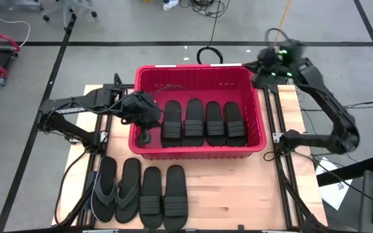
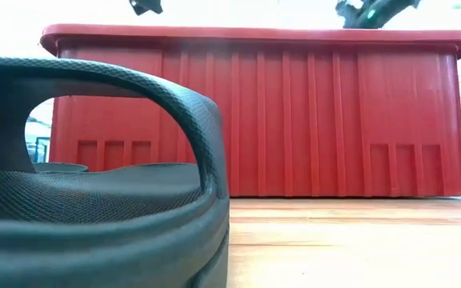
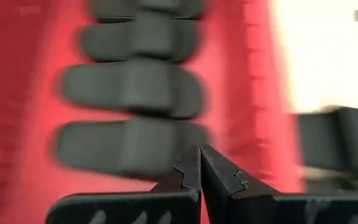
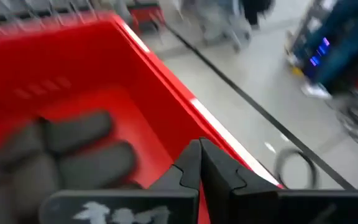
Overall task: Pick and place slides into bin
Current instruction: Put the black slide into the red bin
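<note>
Nearest the table's front edge: four slides in a row on the wood, two thong flip-flops (image 1: 116, 188) to the left, two ribbed-strap sandals (image 1: 163, 189) beside them; none near a gripper.

Behind them, the red bin (image 1: 198, 153). Four strapped slides (image 1: 203, 122) lie side by side on its floor.

Left gripper (image 1: 146, 136) hangs above the bin's left end, fingers (image 3: 219, 175) pressed together, empty, just left of the nearest binned slide.

Farthest: right gripper (image 1: 265, 59) above the bin's back right corner, clenched, empty, well apart from the slides.
</note>
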Tool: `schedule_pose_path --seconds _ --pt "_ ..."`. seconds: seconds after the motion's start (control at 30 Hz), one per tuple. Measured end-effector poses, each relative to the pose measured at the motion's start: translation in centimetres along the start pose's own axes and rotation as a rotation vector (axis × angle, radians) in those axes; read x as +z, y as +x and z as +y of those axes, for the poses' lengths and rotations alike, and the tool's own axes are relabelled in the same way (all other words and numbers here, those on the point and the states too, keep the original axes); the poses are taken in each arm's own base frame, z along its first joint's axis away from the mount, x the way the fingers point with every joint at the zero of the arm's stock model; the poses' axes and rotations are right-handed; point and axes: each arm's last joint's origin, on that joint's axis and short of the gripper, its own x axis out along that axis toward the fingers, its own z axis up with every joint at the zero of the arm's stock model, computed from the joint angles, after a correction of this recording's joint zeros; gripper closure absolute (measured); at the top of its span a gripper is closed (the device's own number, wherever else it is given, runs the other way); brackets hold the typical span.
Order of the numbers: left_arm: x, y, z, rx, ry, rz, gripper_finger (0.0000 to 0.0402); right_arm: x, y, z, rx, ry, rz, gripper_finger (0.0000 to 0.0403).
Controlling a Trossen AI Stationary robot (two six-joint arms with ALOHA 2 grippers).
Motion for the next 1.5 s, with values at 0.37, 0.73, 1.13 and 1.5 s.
schedule_pose_path --seconds 0.37,0.73,1.13,1.5 --pt "1.6 -2.9 0.5 0.081 0.116 -0.309 0.0402 -1.8 -9.1 5.8 0.354 0.078 -0.045 0.0403" --pt "1.6 -3.3 -0.9 -0.143 0.068 -0.337 0.0401 -3.8 -15.2 9.7 0.511 0.050 -0.162 0.0403" --pt "3.8 -1.0 -7.0 -0.335 -0.001 -0.408 0.0401 -4.8 -18.1 11.7 0.731 0.083 -0.235 0.0403" --pt "2.8 2.1 -16.1 -0.621 -0.144 -0.212 0.0401 -5.5 -19.1 12.6 0.921 0.103 -0.235 0.0403"
